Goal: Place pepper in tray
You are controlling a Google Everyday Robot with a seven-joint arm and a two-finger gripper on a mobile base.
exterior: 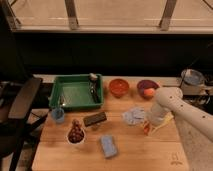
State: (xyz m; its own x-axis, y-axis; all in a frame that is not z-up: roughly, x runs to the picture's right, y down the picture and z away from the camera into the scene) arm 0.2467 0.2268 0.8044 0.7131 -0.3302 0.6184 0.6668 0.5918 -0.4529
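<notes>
Dim; daylight from windows (117,12) above; end effector (148,126) over table (130,157), right side.

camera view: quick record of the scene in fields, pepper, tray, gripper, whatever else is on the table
pepper: on the wooden table, right side, far from the tray
tray: green, back left of the table, no pepper in it
gripper: low over the table at the right, at the pepper
grasp: cannot tell
orange bowl: just right of the tray
purple bowl: right of the orange bowl, orange ball inside
front of table: blue cup, dark block, blue sponge
task state: pepper not yet in tray
</notes>
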